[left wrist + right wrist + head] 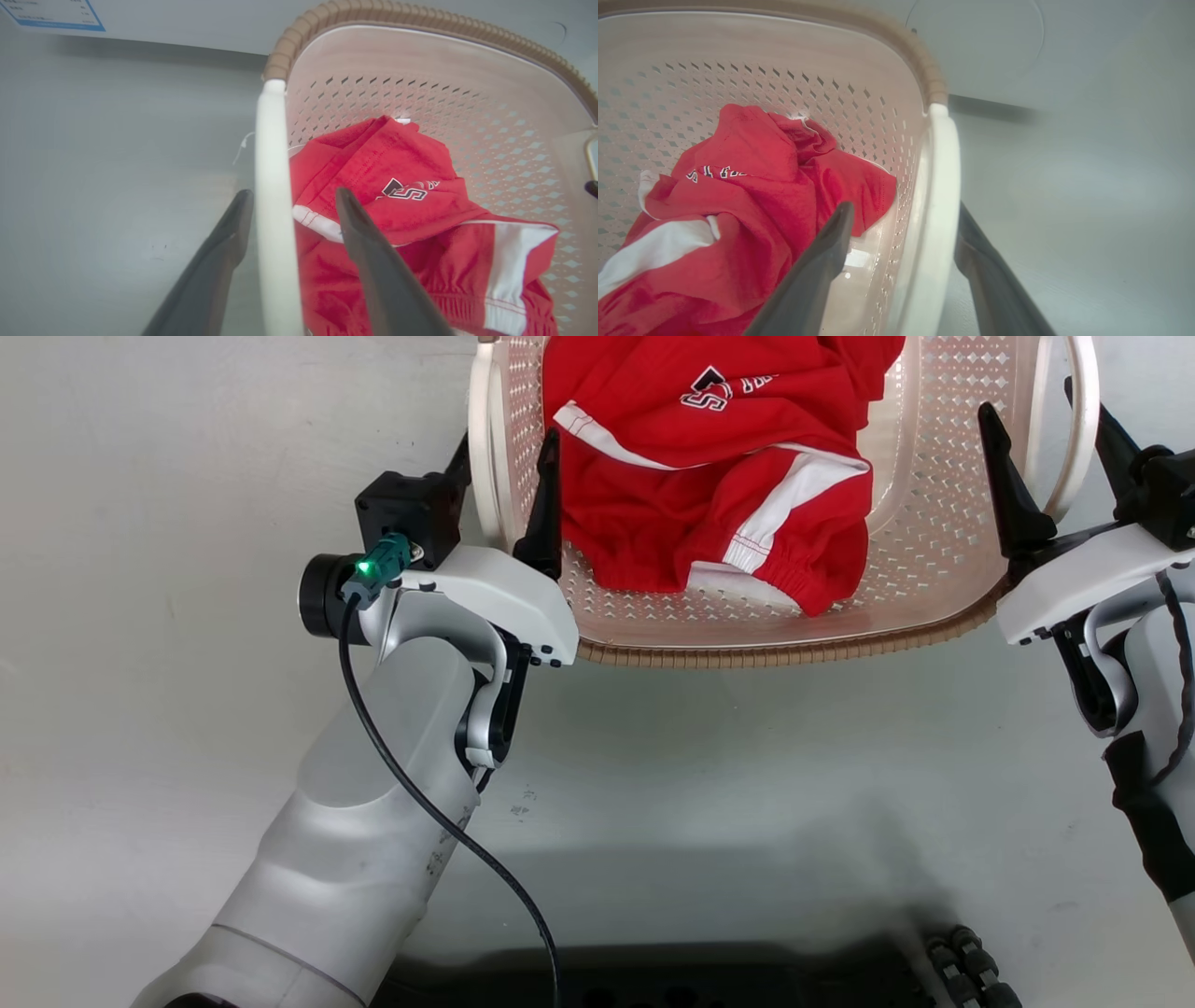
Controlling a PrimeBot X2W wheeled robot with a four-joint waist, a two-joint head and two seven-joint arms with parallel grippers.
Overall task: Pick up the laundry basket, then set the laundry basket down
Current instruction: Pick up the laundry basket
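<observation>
The laundry basket [747,656] is directly ahead, between both arms, over a pale floor [747,803]. Contact with the floor cannot be confirmed. It holds a red garment [709,495] with white stripes. The left gripper [506,453] straddles the left white handle [273,210] with fingers spread: the outer finger touches the handle, and the inner finger stands clear inside the basket. The right gripper [1041,420] straddles the right handle [936,210], also spread, with a gap on the inner side.

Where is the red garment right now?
Head view, top centre: the red garment lies inside the laundry basket, between the left end effector and right end effector.
</observation>
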